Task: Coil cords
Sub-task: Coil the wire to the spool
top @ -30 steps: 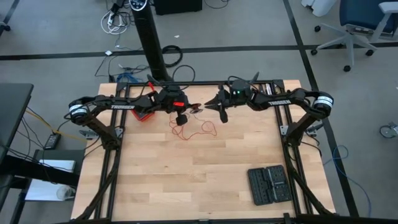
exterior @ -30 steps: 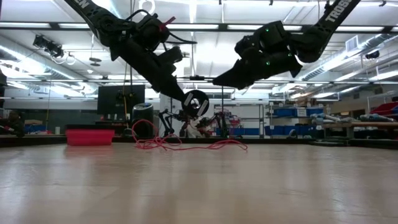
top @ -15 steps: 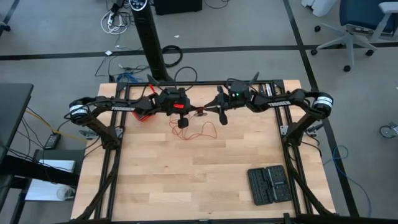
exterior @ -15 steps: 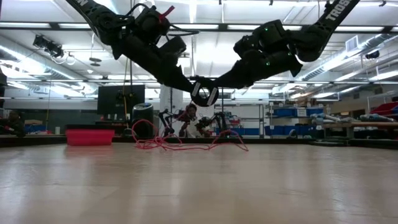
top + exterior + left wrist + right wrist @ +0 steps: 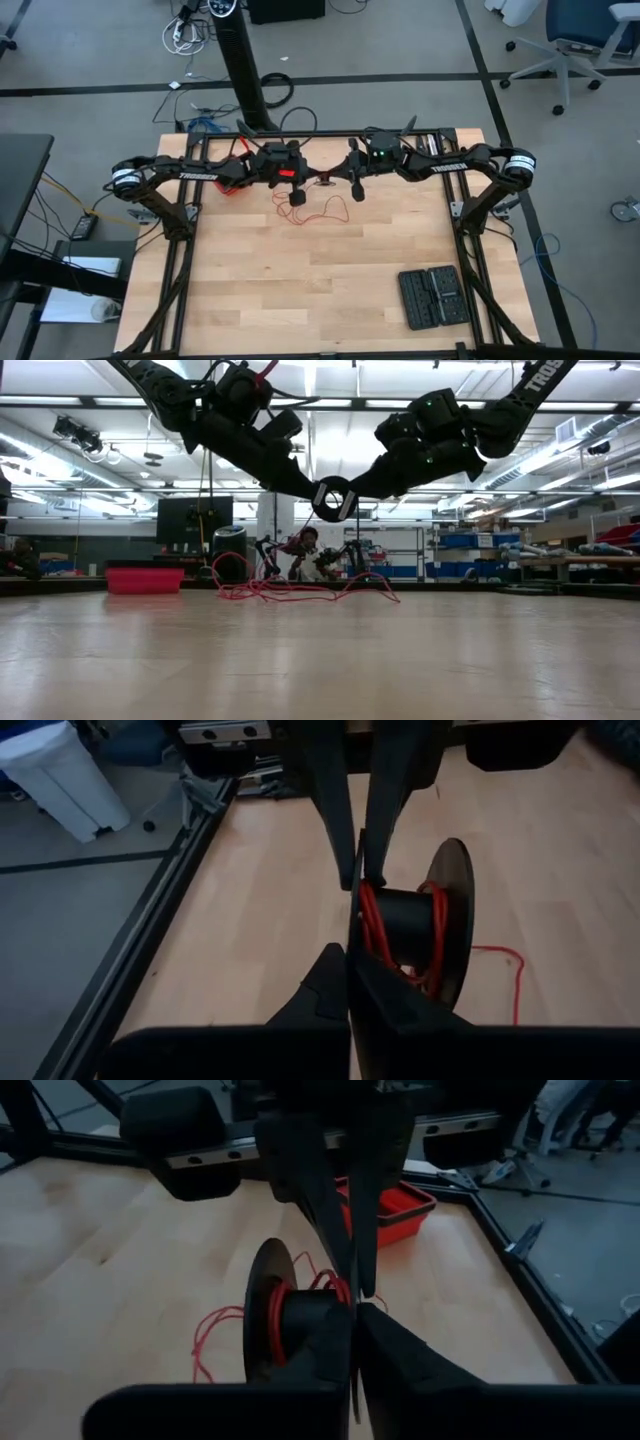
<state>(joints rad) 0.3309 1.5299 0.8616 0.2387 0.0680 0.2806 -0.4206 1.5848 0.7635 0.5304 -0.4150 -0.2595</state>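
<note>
Item 1. Shallow red plastic tray (image 5: 232, 186) with a dark top, at the far left of the pale wooden worktop (image 5: 330, 280), behind the left arm. Not in use.

Item 2. Left hand (image 5: 297, 190), raised above the far middle of the worktop. Fingers together, clamped on the rim of a small black spool (image 5: 415, 935) with round flanges.

Item 3. Thin red wire (image 5: 318, 212). Part is wound on the spool's core, as both wrist views show; the rest lies in loose loops on the worktop just below the two hands, with a strand rising to the spool.

Item 4. Right hand (image 5: 352, 180), meeting the spool from the opposite side. Fingers drawn together at the spool's edge; whether they pinch the wire or the flange cannot be told.

Item 5. Flat black ribbed case (image 5: 432, 296), near right part of the worktop, well apart from the work.

Handling note: winding appears partly done. To go well, the spool should be held steady while the free strand is fed under light tension, so turns lie side by side on the core and the slack loops do not snag or knot.
</note>
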